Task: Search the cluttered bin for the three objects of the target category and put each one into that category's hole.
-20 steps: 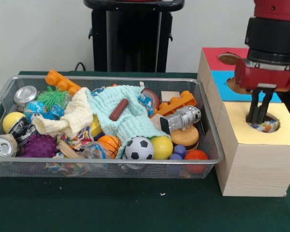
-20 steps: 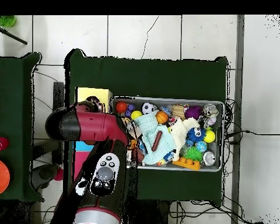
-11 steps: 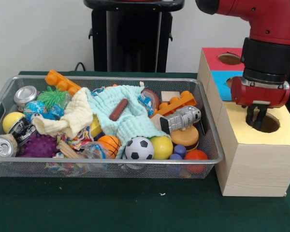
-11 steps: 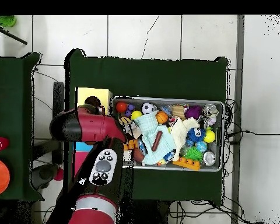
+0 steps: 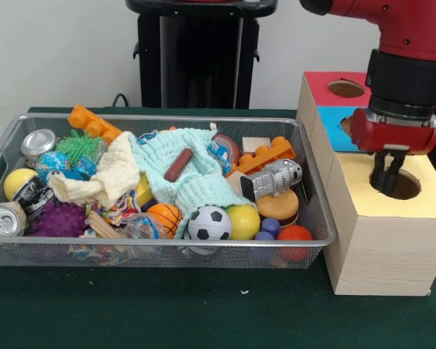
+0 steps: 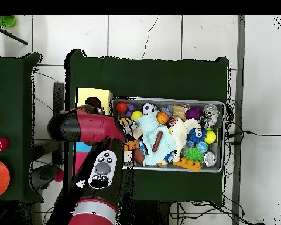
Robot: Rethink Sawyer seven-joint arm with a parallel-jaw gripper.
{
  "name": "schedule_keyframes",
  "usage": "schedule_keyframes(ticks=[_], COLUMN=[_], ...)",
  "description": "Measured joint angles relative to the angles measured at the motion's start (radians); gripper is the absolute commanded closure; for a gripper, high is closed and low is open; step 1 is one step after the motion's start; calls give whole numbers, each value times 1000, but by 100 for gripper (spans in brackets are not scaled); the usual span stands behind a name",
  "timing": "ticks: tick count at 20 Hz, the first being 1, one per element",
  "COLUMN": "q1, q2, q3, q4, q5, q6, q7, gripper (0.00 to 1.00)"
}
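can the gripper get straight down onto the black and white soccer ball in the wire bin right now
Probably yes: the black and white soccer ball lies uncovered on top by the wire bin's front wall, while the gripper hangs over the yellow hole.

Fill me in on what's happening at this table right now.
The gripper of a red Sawyer arm hangs over the hole in the yellow section of the wooden sorting box, fingertips at the hole's mouth and nothing visible between them. Beside the box, the wire bin is crowded with toys: a soccer ball, a mint cloth, cans and blocks.
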Motion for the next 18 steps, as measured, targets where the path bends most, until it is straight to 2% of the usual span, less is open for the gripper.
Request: schedule_keyframes(ticks=[5,9,13,18], q1=[-1,-2,-9,-34], q2=[-90,-138,-178,-194], q3=[-1,-1,-1,0], q4=[0,0,1,1], q5=[0,-1,-3,-34], q6=[172,241,256,254], q7=[0,0,0,0], gripper=[100,100,100,100])
